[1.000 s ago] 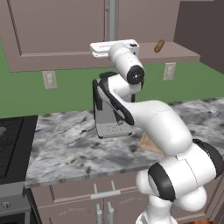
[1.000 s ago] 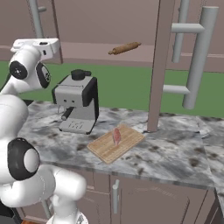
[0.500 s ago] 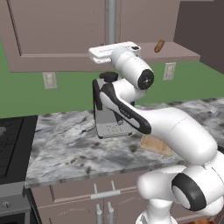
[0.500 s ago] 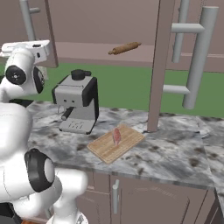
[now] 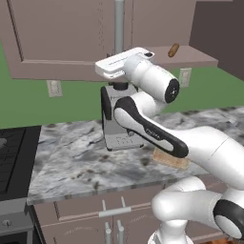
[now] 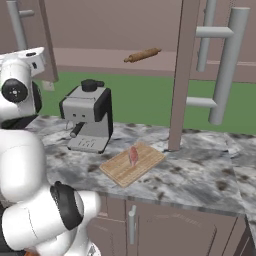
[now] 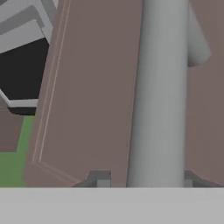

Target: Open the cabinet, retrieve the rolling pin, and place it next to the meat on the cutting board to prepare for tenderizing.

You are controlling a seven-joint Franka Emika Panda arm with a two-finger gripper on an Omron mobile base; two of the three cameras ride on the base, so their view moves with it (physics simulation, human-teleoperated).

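At the left door's handle [image 7: 159, 94], the gripper [image 7: 144, 183] sits hard against the silver bar: in the hand view the bar runs up between the two finger tips [image 7: 103, 182], which stand a little apart on either side of it. Whether they pinch the bar or have let go of it I cannot tell, since the tips barely show above the bottom edge.

The cabinet [image 6: 190, 75] is partly open: in the right base view both doors are swung out and the shelf is bare to view. The rolling pin [image 6: 143, 55] lies on that shelf, between the two doors and well above the counter [image 6: 200, 175]. Below it the cutting board [image 6: 132, 164] rests on the counter just right of the coffee machine [image 6: 89, 122], with the meat [image 6: 133, 155] on its far half and the near half free.

So the opening step looks still under way, and the fetch has not begun. The next move, as I judge it, calls for pulling the left door wider open before freeing the hand from the handle, backing clear of the door edge, then swinging right and up to the shelf to take the pin across its middle.
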